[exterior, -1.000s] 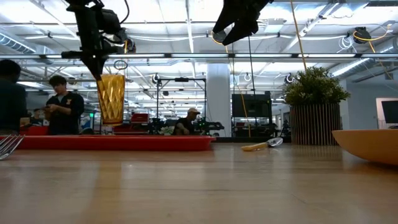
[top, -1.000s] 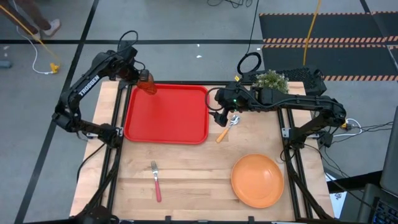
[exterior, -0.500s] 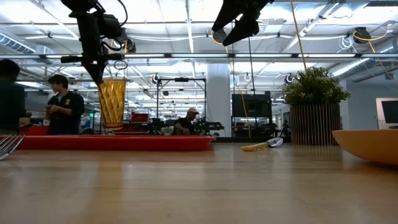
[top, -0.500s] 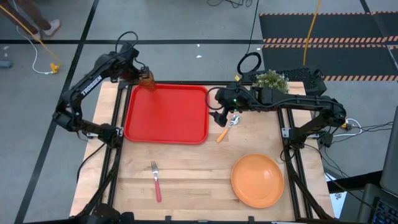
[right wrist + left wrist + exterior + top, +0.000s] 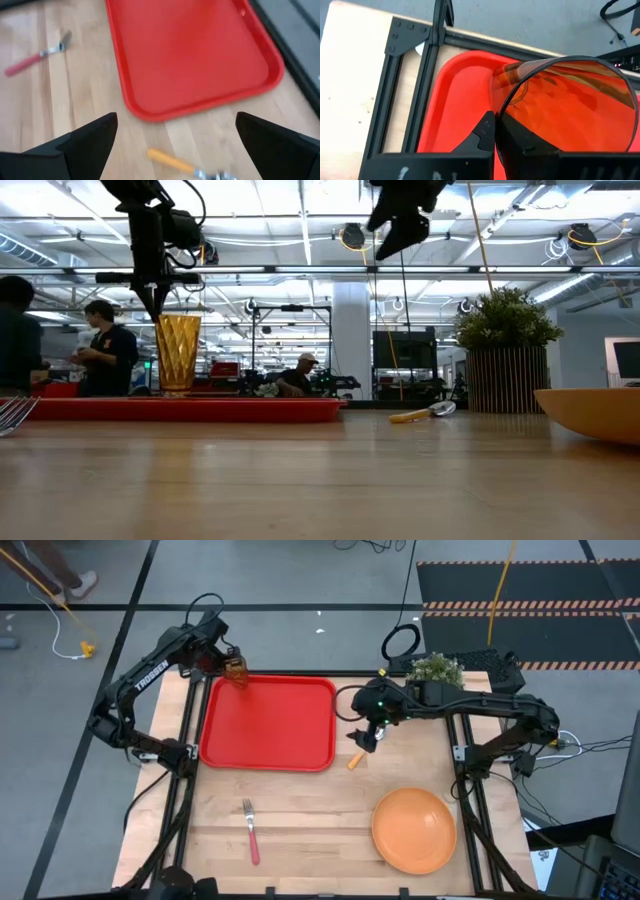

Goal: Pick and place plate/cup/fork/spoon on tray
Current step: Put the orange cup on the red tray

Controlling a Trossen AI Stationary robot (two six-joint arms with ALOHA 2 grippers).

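Observation:
The amber cup (image 5: 178, 352) stands upright over the far left corner of the red tray (image 5: 268, 722), with my left gripper (image 5: 226, 662) shut on it. My right gripper (image 5: 366, 737) is open and hovers above the bowl end of the orange-handled spoon (image 5: 172, 161), which lies flat on the table right of the tray. The pink-handled fork (image 5: 250, 831) lies flat near the front edge. The orange plate (image 5: 414, 830) rests at the front right. My left gripper holds the cup by its rim (image 5: 501, 112), coming from above with the fingers pointing down. One finger (image 5: 483, 131) lies against the outside of the wall; the other is inside the cup. The cup is upright, its base down at the tray; whether it rests there I cannot tell.
A potted green plant (image 5: 436, 668) stands at the far right of the table, behind my right arm. Bare wood lies between the fork and the plate. People show in the room beyond the table in the low view.
My left gripper has gone down and a little toward the far edge with the cup, which has come from a slight tilt to upright and sunk to the tray. My right gripper has moved a little toward the table's front, over the spoon's bowl end.

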